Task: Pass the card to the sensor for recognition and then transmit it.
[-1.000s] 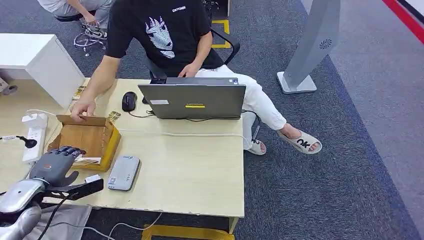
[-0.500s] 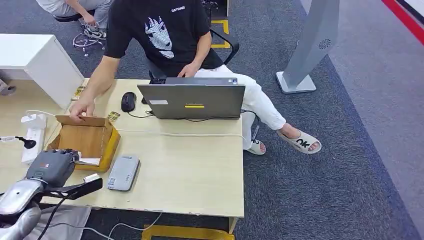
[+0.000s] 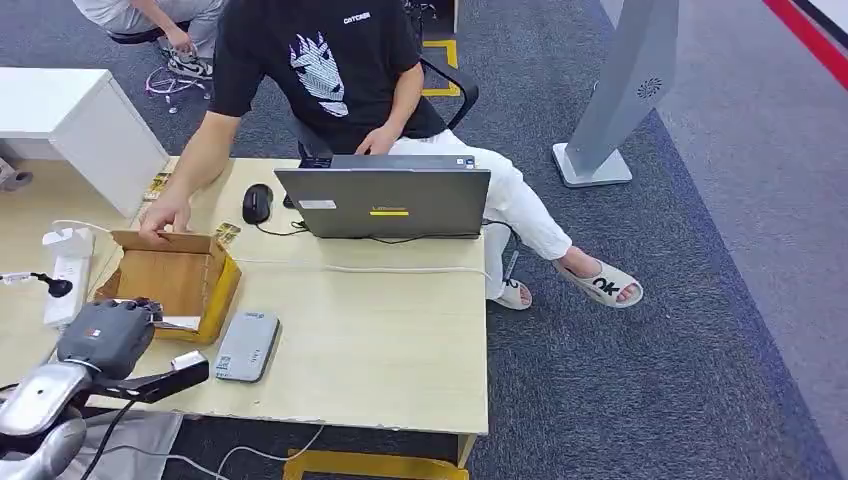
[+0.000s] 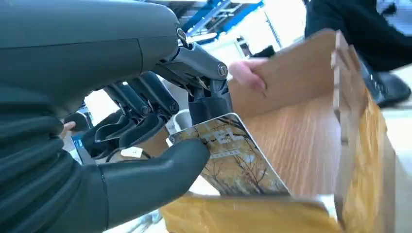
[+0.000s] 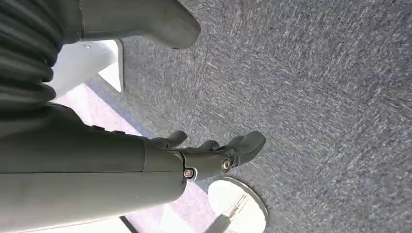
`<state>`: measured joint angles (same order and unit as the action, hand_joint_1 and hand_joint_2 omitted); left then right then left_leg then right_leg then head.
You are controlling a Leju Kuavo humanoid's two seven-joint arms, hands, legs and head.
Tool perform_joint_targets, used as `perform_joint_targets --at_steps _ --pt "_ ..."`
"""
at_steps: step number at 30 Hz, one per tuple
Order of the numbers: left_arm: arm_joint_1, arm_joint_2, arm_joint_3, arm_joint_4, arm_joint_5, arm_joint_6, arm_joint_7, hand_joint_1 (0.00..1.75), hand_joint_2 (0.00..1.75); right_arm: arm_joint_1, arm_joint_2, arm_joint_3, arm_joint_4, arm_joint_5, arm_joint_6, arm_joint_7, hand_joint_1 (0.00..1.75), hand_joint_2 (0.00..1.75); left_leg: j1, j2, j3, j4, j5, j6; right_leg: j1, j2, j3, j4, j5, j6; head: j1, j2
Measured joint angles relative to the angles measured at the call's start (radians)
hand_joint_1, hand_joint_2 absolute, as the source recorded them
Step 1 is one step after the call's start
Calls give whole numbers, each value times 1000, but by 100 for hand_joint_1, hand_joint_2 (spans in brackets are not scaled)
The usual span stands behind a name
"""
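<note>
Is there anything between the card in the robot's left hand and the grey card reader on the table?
Only the box's yellow front wall. The left hand pinches the card inside the cardboard box; the reader lies just beside that wall, so the card probably has to lift over it. A person's hand rests on the far rim.

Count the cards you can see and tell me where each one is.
1: a card with a tree picture, pinched by the left hand over the open cardboard box. More may lie hidden inside the box.
</note>
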<state>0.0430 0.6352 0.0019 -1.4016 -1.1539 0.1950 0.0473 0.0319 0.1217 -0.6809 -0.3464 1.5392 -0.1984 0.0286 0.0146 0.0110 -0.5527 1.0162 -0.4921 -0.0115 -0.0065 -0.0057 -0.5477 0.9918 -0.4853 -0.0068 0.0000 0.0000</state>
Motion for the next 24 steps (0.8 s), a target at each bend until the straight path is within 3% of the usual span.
perform_joint_targets --at_steps 11,24 --pt "-43 2 108 -112 11 137 3 175 175 -3 0 32 18 -11 -27 -5 0 175 0 0 0 0 0 0 0 0 0 0 0 0 0 0" --pt "-46 3 155 -133 0 151 0 175 175 -8 0 53 41 -11 -32 -5 0 175 0 0 0 0 0 0 0 0 0 0 0 0 0 0"
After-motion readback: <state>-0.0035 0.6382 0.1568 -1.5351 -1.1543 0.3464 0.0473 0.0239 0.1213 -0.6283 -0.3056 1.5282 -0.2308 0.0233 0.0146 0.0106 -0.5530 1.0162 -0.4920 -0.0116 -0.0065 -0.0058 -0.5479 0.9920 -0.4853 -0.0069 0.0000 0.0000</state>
